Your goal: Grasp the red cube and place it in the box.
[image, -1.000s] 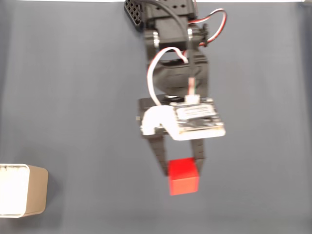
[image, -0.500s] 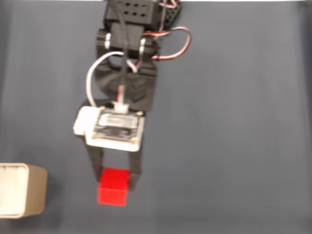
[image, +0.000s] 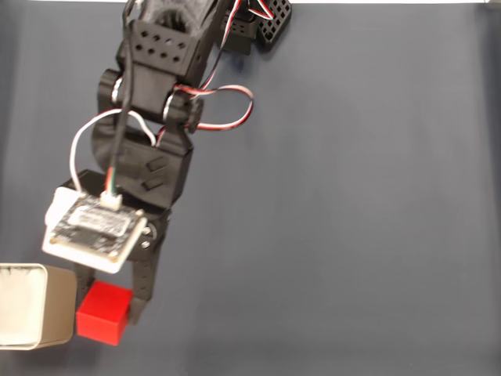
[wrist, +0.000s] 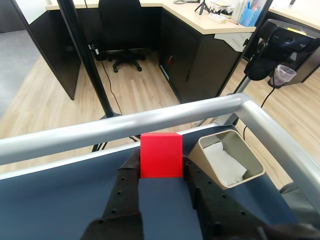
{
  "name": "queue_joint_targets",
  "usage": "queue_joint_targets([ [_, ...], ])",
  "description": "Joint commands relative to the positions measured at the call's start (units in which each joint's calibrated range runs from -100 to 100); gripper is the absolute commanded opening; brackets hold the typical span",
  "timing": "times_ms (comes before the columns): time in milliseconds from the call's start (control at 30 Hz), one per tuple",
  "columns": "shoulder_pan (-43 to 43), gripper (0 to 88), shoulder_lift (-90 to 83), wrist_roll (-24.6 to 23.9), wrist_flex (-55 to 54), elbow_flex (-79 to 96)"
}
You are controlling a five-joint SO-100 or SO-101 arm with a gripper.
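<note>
The red cube (image: 102, 313) is held between the black fingers of my gripper (image: 104, 301), which is shut on it, above the dark blue table. In the fixed view the cube hangs just right of the tan box (image: 35, 305) at the lower left edge, almost touching its side. The wrist view shows the red cube (wrist: 160, 154) clamped between the two fingers, with the box (wrist: 230, 158) to the right of it, its white interior open and facing up.
A silver metal rail (wrist: 150, 120) runs along the table's far edge and down its right side in the wrist view. The dark blue table surface (image: 352, 235) spreads to the right of the arm. Office floor and desks lie beyond the rail.
The arm has swung left across the table carrying the red cube, from the middle to just beside the box. The gripper stays shut on the cube.
</note>
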Motion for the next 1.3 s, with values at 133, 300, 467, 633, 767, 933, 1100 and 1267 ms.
queue_joint_targets([
  [133,2.3,4.5,4.0,0.4,-1.6,-8.0],
  [300,3.4,4.5,7.5,0.3,-1.8,-11.5],
  [467,4.9,4.5,10.5,0.3,-2.3,-14.4],
  [633,6.6,4.5,12.3,0.1,-3.0,-15.0],
  [767,7.9,4.4,14.0,-0.2,-3.9,-15.9],
  [933,9.3,4.2,16.0,-0.4,-4.1,-17.8],
  [1100,10.3,4.2,17.6,-0.4,-4.7,-18.8],
  [1267,11.1,4.2,19.4,-0.5,-4.7,-20.5],
])
